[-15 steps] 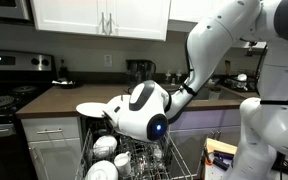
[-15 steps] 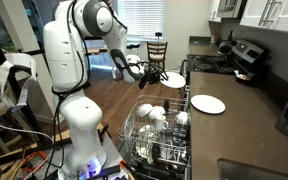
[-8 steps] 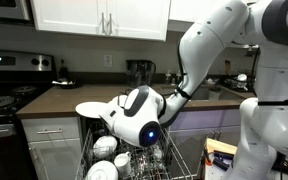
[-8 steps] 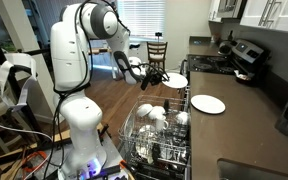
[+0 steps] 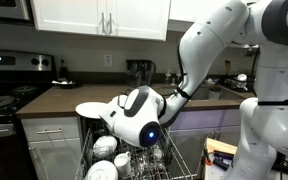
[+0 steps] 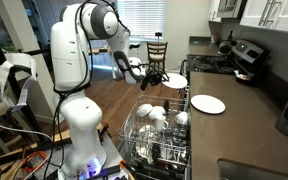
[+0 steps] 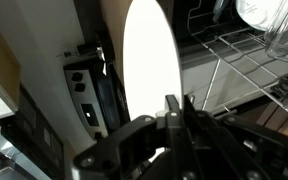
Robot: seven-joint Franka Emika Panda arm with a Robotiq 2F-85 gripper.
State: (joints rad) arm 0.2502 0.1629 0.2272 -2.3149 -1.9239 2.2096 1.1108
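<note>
The jaws are clamped on the rim of a white plate [image 7: 149,60], which juts out ahead of them. A dishwasher rack [image 6: 156,140] sits below the jaws, and a second plate [image 6: 207,104] lies on the counter [image 6: 246,128] nearby.

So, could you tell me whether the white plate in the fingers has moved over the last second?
No, not noticeably: the held plate has stayed practically where it was.
</note>
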